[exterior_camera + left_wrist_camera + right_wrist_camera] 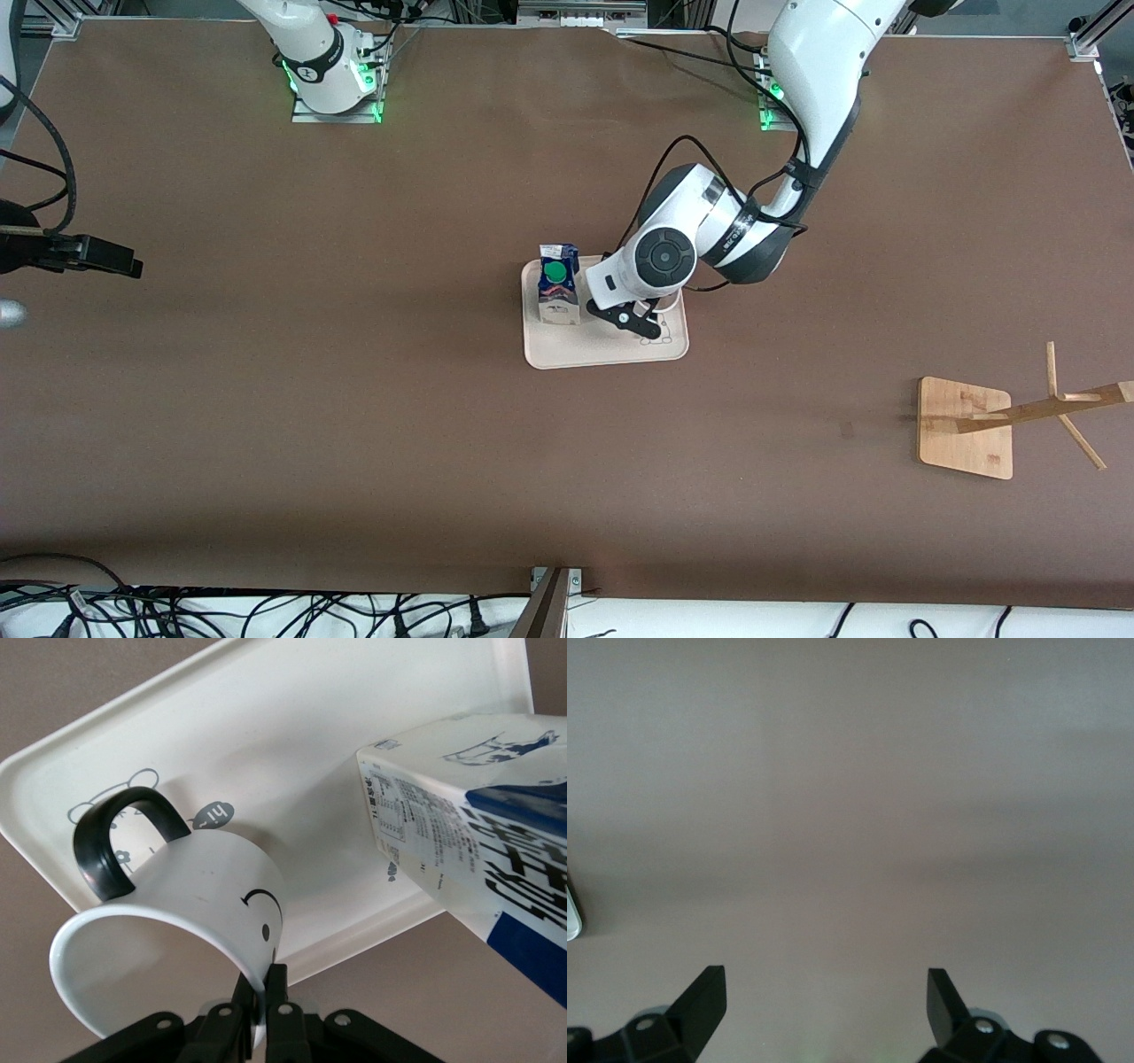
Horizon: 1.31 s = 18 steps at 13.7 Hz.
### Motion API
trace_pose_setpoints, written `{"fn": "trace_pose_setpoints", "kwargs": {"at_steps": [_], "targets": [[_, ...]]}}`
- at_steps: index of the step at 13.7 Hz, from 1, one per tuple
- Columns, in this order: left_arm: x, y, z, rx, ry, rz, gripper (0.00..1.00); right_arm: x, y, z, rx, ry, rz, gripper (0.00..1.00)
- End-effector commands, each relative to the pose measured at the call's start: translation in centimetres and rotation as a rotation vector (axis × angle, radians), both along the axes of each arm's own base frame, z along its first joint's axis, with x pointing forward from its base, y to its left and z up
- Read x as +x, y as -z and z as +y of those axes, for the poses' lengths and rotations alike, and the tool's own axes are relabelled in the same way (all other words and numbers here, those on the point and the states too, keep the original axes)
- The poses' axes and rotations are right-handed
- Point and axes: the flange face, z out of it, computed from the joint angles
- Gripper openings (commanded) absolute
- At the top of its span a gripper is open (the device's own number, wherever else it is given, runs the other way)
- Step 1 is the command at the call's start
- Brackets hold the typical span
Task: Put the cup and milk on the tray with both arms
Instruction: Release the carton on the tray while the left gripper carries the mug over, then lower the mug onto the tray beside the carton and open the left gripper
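Note:
The cream-white tray (pixel 602 350) lies mid-table. The milk (pixel 558 288), blue and white with a green cap, stands upright on the tray's end toward the right arm. My left gripper (pixel 633 321) is over the tray beside the milk, shut on the rim wall of the cup (pixel 195 895). The white cup with its smiley and black handle hangs tilted over the tray (pixel 292 718), next to the milk (pixel 478 842); I cannot tell if it touches. In the front view the wrist hides the cup. My right gripper (pixel 824 979) is open and empty over bare table, moving at the right arm's end (pixel 120 263).
A bamboo-coloured base board (pixel 966 427) with a tilted wooden rack (pixel 1045 408) stands toward the left arm's end, nearer the front camera than the tray. Cables lie along the table's front edge.

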Motion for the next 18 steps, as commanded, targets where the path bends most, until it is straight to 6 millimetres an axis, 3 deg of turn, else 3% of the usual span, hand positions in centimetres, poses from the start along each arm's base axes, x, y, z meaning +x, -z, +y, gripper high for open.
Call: {"fn": "trace_pose_setpoints", "kwargs": {"at_steps": [1, 3, 5, 9, 10, 11, 12, 14, 15, 18], "targets": [[0.7, -0.4, 0.0, -0.002, -0.021, -0.008, 0.05, -2.1, -2.5, 0.0, -0.010, -0.006, -0.051, 1.00], [0.9, -0.3, 0.2, 0.002, -0.024, -0.009, 0.05, -3.5, -2.8, 0.4, 0.005, -0.007, -0.027, 1.00], [1.1, -0.1, 0.7, 0.010, -0.028, -0.006, 0.06, -3.1, -2.3, 0.6, 0.025, -0.054, -0.035, 1.00], [1.3, 0.1, 1.1, 0.017, -0.036, -0.004, 0.28, -4.2, -2.8, 1.6, 0.007, -0.134, -0.071, 1.00], [1.3, 0.2, 1.2, 0.018, -0.037, -0.003, 0.37, -4.6, -2.8, 2.5, -0.023, -0.158, -0.066, 1.00], [1.4, 0.2, 1.4, 0.021, -0.040, -0.005, 0.55, -4.9, -2.8, 3.4, -0.051, -0.180, -0.063, 1.00], [1.5, -0.1, 1.6, 0.019, -0.030, -0.007, 1.00, -5.0, -2.8, 4.2, -0.051, -0.191, -0.066, 1.00], [2.1, -2.1, 2.3, 0.017, -0.053, -0.025, 1.00, -5.0, -2.6, 3.9, -0.047, -0.182, -0.063, 1.00], [2.7, -3.6, 3.9, 0.024, -0.072, -0.022, 1.00, -5.0, -2.6, 3.9, -0.046, -0.182, -0.061, 1.00], [5.6, -11.7, 11.6, 0.024, -0.172, -0.060, 1.00, -4.8, -2.3, 3.2, -0.048, -0.167, -0.058, 1.00]]}}
